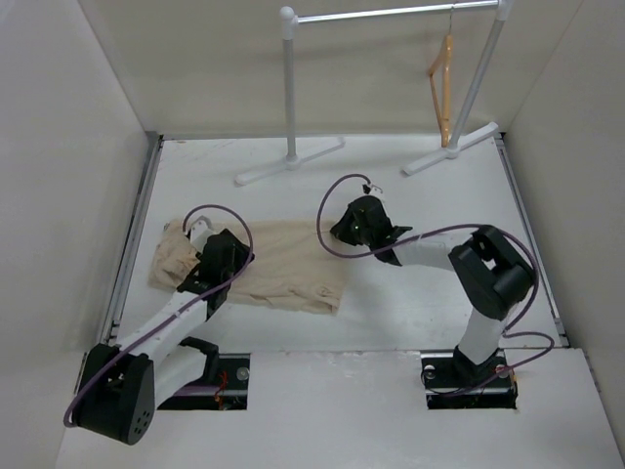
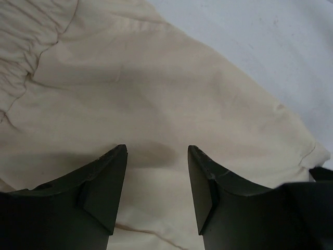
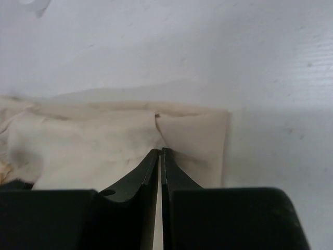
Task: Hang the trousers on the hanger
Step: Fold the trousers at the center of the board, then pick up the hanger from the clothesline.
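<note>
The beige trousers (image 1: 283,264) lie flat across the middle of the white table, waistband at the left. My left gripper (image 1: 217,259) hovers over the waist part, open, with cloth showing between its fingers in the left wrist view (image 2: 157,156); it holds nothing. My right gripper (image 1: 354,225) is at the leg-end edge on the right, shut on a pinch of the trousers (image 3: 78,146), and the cloth puckers at its fingertips (image 3: 161,152). The orange-tan wooden hanger (image 1: 444,88) hangs by its hook on the rack's bar at the far right.
The white-and-silver garment rack (image 1: 290,88) stands at the back, with two T-shaped feet (image 1: 289,161) on the table. White walls close in the table on the left, right and back. Purple cables loop above both wrists.
</note>
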Available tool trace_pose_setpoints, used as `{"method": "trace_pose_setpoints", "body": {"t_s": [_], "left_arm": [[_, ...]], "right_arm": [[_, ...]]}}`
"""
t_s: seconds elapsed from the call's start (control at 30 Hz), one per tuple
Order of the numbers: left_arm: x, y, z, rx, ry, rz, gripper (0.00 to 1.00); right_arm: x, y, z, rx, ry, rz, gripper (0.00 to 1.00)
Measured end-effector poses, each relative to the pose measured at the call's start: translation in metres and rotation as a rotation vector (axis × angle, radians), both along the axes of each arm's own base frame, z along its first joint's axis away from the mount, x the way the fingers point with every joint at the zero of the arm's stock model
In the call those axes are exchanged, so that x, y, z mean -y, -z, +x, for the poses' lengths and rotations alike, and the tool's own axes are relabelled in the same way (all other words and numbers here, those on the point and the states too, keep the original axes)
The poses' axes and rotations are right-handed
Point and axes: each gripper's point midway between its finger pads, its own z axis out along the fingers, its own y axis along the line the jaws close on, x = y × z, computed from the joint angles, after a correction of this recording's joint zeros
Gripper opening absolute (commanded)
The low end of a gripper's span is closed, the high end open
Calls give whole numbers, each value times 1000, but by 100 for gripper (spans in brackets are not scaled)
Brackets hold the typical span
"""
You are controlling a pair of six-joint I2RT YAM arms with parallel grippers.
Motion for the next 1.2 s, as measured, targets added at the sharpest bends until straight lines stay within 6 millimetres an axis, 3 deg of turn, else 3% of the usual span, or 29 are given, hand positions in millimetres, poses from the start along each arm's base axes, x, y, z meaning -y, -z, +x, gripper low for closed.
{"method": "trace_pose_setpoints", "body": {"t_s": [0.13,0.27,0.4,0.5,0.57,0.63,0.7,0.77,0.8,0.9,1.0,1.1,1.17,1.2], "left_arm": [[-5,17,-13,-25,-2,8,48],[-11,21,-22,-28,-13,8,51],[-10,6,-24,17,-8,-5,54],[-3,-11,-26,57,18,-16,54],[5,-25,-25,90,44,-27,51],[14,-39,-23,123,75,-39,40],[25,-47,-23,141,110,-45,20],[39,-47,-23,142,157,-39,12],[47,-44,-24,135,182,-35,10],[70,-30,-28,89,260,-2,10],[94,-20,-36,66,342,32,16],[114,-20,-42,72,403,57,23],[124,-23,-45,87,430,63,27],[129,-24,-46,94,442,64,29]], "right_arm": [[8,26,21,-70,49,10,12],[5,32,31,-100,68,34,20],[1,25,34,-92,65,48,43],[7,3,28,-65,57,47,58],[13,-27,17,-16,39,51,62],[17,-73,1,71,12,75,61],[14,-126,-21,178,-36,114,42],[9,-180,-51,291,-101,164,15],[7,-206,-67,347,-133,192,9],[20,-273,-102,470,-170,236,6],[57,-338,-99,593,-86,214,7],[118,-400,-76,701,106,126,11],[165,-433,-56,749,268,41,27],[187,-444,-47,759,344,-6,41]]}}
